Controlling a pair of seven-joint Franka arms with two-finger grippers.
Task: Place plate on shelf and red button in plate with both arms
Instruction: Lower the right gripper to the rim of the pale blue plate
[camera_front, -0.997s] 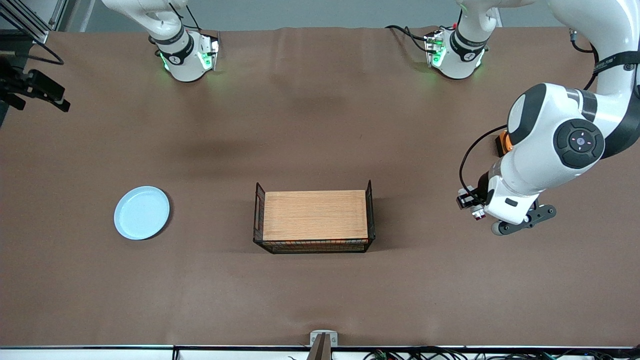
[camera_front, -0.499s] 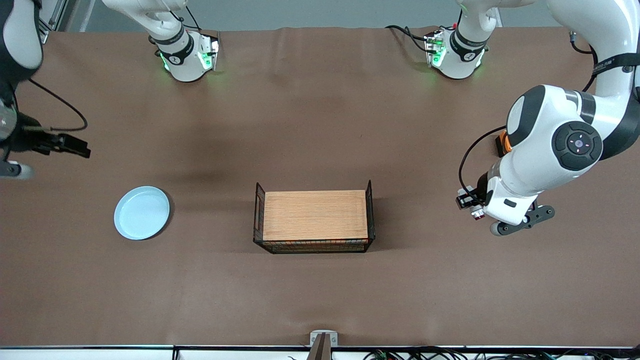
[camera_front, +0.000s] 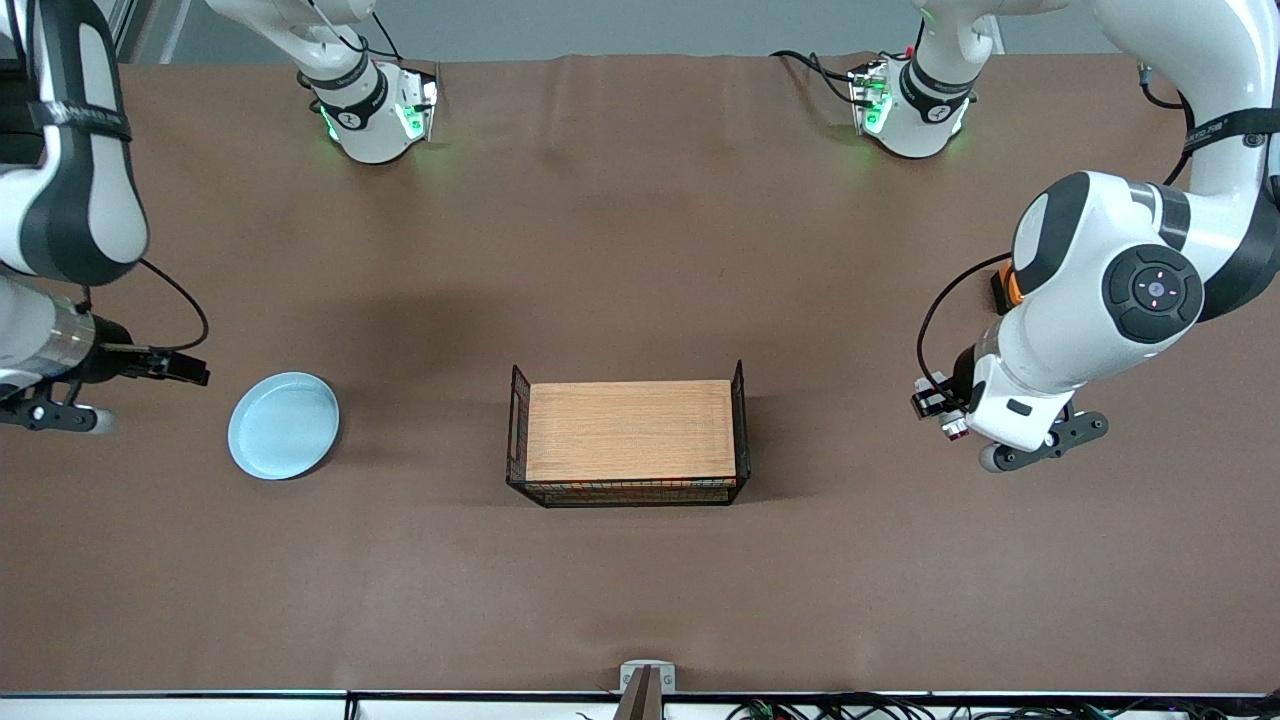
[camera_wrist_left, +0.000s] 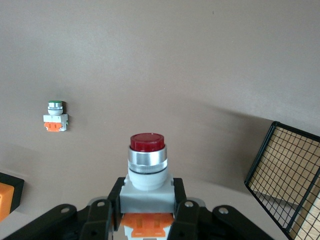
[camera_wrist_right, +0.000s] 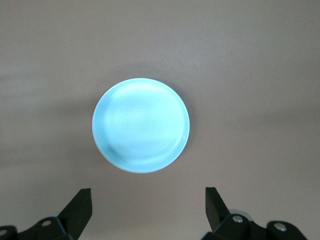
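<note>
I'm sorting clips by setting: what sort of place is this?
Most likely a robotics lab bench: two arms are bolted to a brown-covered table with cables along its edge, and only staged props lie on it, a plate, a wire-sided wooden tray and a green button.

Both arms are glossy white shells with black bands at the joints. Each base glows green, with black cables plugged in. The left arm's wrist (camera_front: 1100, 320) carries a round black dial with small lit marks; a black cable loops beside it. The pincers' fingers (camera_wrist_right: 80, 207) are matte black, with silver screws.
</note>
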